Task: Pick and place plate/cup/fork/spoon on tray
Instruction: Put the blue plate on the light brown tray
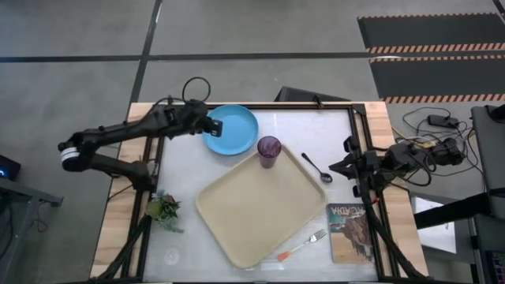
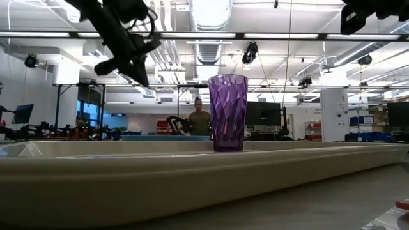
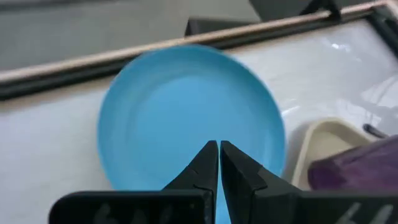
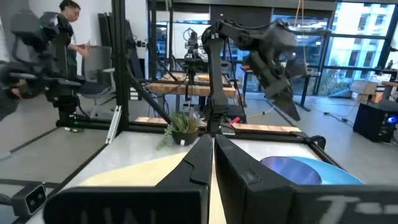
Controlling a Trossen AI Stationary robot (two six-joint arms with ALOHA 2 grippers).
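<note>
The light-blue plate (image 1: 234, 130) lies flat on the table at the far side, beside the beige tray's (image 1: 237, 229) far corner. The purple cup (image 1: 269, 150) stands upright in that corner, as the low view (image 2: 227, 112) also shows. The dark spoon (image 1: 317, 167) lies on the table right of the tray. The orange-handled fork (image 1: 304, 245) lies on the table at the tray's near right edge. My left gripper (image 3: 219, 147) is shut and empty, hovering above the plate (image 3: 186, 106) near its left rim. My right gripper (image 4: 211, 140) is shut and empty at the table's right side (image 1: 348, 167).
A printed book (image 1: 349, 231) lies at the near right corner. A small green plant (image 1: 163, 209) stands at the table's left edge. A person stands in the room beyond the table (image 2: 200, 118).
</note>
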